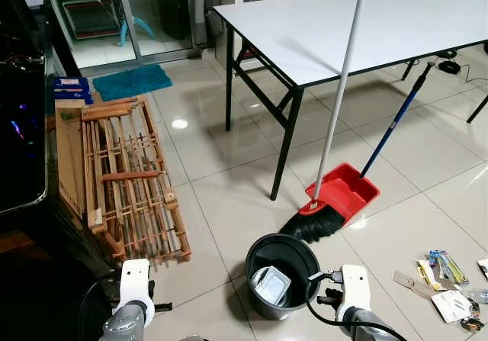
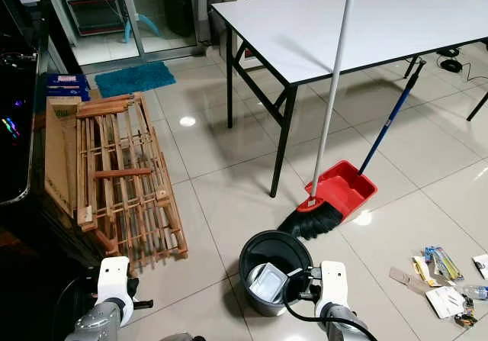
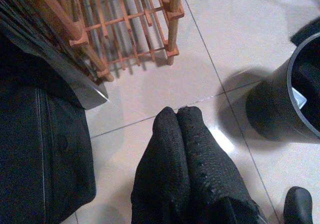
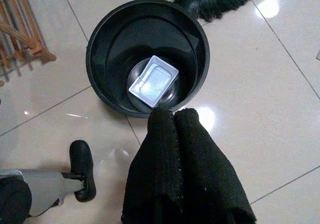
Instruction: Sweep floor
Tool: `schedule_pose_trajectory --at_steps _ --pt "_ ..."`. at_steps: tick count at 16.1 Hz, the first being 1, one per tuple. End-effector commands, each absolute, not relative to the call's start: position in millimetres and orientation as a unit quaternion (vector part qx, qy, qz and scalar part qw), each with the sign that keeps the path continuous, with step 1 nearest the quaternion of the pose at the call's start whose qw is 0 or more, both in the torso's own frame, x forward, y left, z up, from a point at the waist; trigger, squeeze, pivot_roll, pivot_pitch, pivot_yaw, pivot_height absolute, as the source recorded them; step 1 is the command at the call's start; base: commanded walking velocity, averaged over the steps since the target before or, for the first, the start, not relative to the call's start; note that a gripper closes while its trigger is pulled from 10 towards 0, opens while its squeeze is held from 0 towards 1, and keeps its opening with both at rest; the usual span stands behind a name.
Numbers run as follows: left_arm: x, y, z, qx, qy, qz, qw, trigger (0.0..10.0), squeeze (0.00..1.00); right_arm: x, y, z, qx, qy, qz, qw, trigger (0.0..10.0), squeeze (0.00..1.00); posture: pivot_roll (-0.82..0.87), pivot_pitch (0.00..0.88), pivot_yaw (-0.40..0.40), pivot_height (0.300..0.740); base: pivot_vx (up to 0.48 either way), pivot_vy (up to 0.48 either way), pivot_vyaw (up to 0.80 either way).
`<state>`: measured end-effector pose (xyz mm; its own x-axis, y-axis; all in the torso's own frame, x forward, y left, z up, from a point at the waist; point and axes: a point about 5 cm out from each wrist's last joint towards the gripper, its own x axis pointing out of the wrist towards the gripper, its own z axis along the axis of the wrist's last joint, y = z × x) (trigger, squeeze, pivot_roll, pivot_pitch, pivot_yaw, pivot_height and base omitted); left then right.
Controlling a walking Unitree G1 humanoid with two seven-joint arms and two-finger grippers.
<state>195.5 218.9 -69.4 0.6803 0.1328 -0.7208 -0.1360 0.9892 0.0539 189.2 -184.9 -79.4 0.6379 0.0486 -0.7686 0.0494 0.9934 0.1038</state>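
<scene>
Tiled floor: broom stands ahead of right gripper, apart.

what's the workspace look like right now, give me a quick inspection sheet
surface: glossy tiled floor, glare spots.
job's things: broom upright, bristles at the red dustpan; black bin holds a white tray.
clutter: litter scattered on the floor to the robot's right.
grippers: left gripper shut, high over floor; right gripper shut, above the bin rim; both empty.
cables: black cable on the right arm; cords under the white table.
surroundings: wooden rack, blue mat, glass door.
</scene>
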Motion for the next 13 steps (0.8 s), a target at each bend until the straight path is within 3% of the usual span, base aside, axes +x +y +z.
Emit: schedule_pose_trajectory --at_steps 1,4,13 --pt "196.1 217.2 -69.7 -0.003 0.396 0.067 0.916 10.0 0.0 193.3 -188.4 -76.8 0.05 0.419 -0.004 0.907 10.0 0.0 0.01 0.0 -0.013 0.74 0.0 0.0 0.0" --pt "208.8 207.8 -64.3 0.023 0.382 0.039 0.923 10.0 0.0 202.1 -180.7 -71.1 0.091 0.385 0.011 0.918 10.0 0.0 0.01 0.015 -0.011 0.74 0.0 -0.194 0.27" --pt "210.7 208.0 -63.0 0.031 0.378 0.039 0.924 10.0 0.0 201.6 -182.2 -71.1 0.088 0.385 0.012 0.919 10.0 0.0 0.01 0.014 -0.011 0.74 0.0 0.0 0.0"
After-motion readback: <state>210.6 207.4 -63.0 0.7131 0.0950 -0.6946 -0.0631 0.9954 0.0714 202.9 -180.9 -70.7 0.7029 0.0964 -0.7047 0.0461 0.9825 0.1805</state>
